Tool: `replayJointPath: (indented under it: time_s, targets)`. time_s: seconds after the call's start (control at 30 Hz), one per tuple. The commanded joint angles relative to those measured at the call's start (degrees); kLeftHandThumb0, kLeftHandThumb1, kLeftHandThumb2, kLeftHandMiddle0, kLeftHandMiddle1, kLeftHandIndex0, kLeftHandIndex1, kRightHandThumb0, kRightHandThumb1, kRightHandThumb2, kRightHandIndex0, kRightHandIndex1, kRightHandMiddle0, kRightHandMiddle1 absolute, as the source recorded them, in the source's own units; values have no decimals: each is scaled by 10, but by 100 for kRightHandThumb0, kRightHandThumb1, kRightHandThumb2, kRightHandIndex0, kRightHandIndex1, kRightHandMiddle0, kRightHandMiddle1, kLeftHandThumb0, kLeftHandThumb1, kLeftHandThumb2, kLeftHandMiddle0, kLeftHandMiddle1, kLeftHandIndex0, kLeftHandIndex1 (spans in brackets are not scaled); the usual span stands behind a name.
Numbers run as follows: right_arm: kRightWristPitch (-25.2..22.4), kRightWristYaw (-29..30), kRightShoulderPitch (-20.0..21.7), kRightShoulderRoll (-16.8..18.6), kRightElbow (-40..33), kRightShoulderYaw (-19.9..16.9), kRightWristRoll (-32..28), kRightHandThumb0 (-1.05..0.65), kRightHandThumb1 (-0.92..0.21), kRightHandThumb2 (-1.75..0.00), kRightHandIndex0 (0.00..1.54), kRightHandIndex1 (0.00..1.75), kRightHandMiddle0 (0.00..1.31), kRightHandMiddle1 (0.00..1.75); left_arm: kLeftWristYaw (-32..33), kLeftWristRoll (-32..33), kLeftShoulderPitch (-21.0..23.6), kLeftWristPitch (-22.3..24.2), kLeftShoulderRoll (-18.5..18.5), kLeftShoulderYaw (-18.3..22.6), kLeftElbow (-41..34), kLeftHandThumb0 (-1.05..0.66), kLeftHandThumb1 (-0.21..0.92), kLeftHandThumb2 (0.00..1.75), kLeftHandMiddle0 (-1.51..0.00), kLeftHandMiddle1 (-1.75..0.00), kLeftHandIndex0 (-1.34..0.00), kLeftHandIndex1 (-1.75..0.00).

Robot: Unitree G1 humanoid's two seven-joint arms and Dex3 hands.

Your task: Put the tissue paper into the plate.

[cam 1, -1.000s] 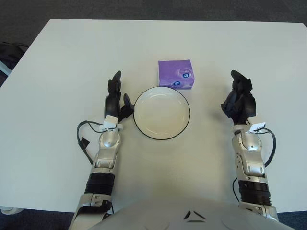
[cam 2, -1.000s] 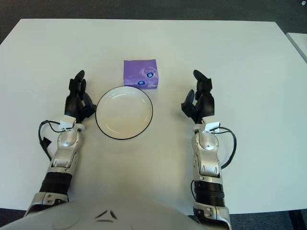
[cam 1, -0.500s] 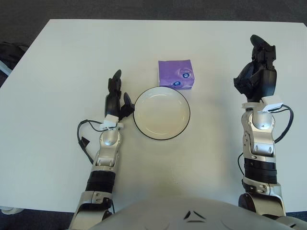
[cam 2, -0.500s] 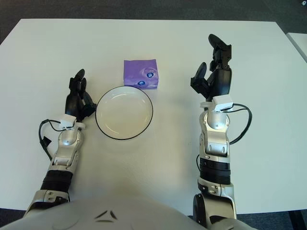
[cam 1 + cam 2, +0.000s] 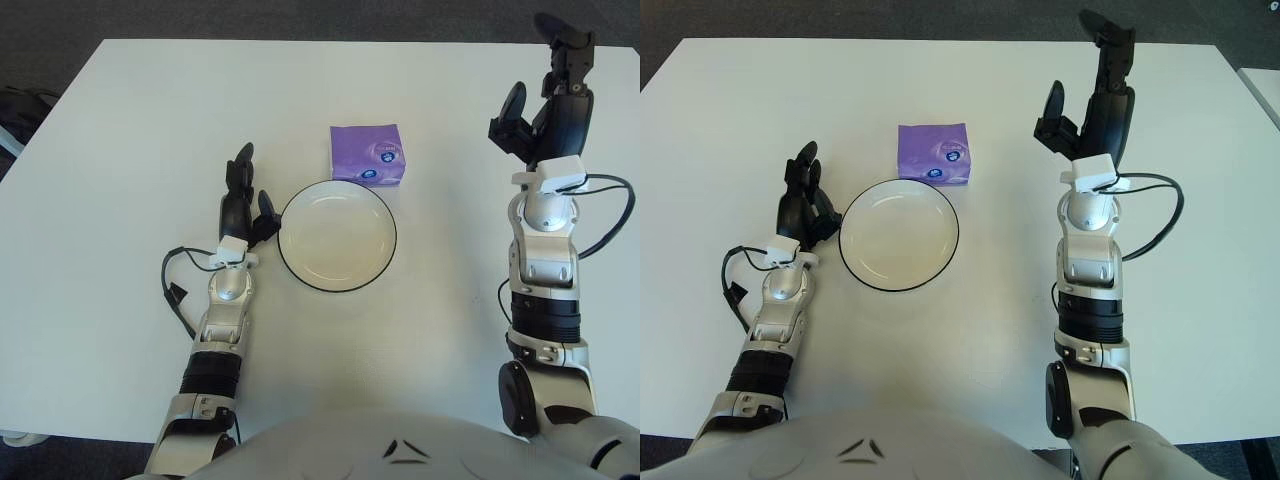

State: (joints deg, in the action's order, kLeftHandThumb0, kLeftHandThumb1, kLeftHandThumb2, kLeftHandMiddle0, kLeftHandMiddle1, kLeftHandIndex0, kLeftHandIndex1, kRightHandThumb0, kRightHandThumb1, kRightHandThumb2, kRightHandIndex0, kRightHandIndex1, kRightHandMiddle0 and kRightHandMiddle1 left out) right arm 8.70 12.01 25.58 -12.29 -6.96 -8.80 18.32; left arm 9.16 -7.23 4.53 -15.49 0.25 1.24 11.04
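A purple tissue pack (image 5: 368,155) lies on the white table, touching the far rim of a white plate with a dark rim (image 5: 337,237). The plate holds nothing. My right hand (image 5: 548,85) is raised above the table, to the right of the pack, fingers spread and holding nothing. My left hand (image 5: 242,205) rests on the table just left of the plate, fingers relaxed and empty.
The white table (image 5: 150,120) fills the view, with dark floor beyond its far edge. Black cables run along both forearms (image 5: 178,290).
My right hand has risen, from the table beside the plate to well above it. The left hand, plate and pack have not moved.
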Motion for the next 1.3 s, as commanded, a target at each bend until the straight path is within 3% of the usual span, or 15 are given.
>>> replayJointPath:
  time_s: [0.0, 0.3, 0.53, 0.8, 0.97, 1.13, 1.27]
  targets:
    - [-27, -19, 22, -28, 19, 12, 23, -55, -92, -93, 34, 2, 0, 89, -2, 0, -28, 28, -2, -1, 35, -85, 92, 100, -18, 0, 0, -49]
    - [-112, -127, 72, -88, 9, 69, 56, -73, -92, -75, 28, 0, 0, 77, 4, -7, -26, 36, -4, -4, 27, -84, 92, 99, -18, 0, 0, -49]
    - [-121, -208, 92, -131, 0, 135, 102, -90, -92, -55, 22, 0, 0, 64, 5, -8, -26, 43, -6, -4, 22, -83, 92, 99, -18, 0, 0, -50]
    - [-48, -239, 128, -171, 42, 180, 135, -103, -92, -40, 11, 0, 0, 30, 5, -9, -24, 50, -6, -6, 21, -83, 92, 99, -19, -1, 0, -50]
    - [15, -223, 142, -187, 79, 202, 157, -104, -92, -37, 2, 0, 0, 6, 5, -11, -23, 53, -7, -7, 20, -82, 92, 99, -19, 0, 0, -50]
    - [68, -156, 152, -182, 131, 230, 214, -105, -92, -27, 0, 0, 0, 1, 6, -13, -24, 58, -8, -9, 14, -82, 92, 99, -19, 0, 0, -49]
    - [100, -132, 163, -181, 162, 239, 226, -105, -92, -26, 0, 0, 0, 0, 7, -14, -24, 62, -9, -10, 12, -82, 92, 99, -19, 0, 0, -49]
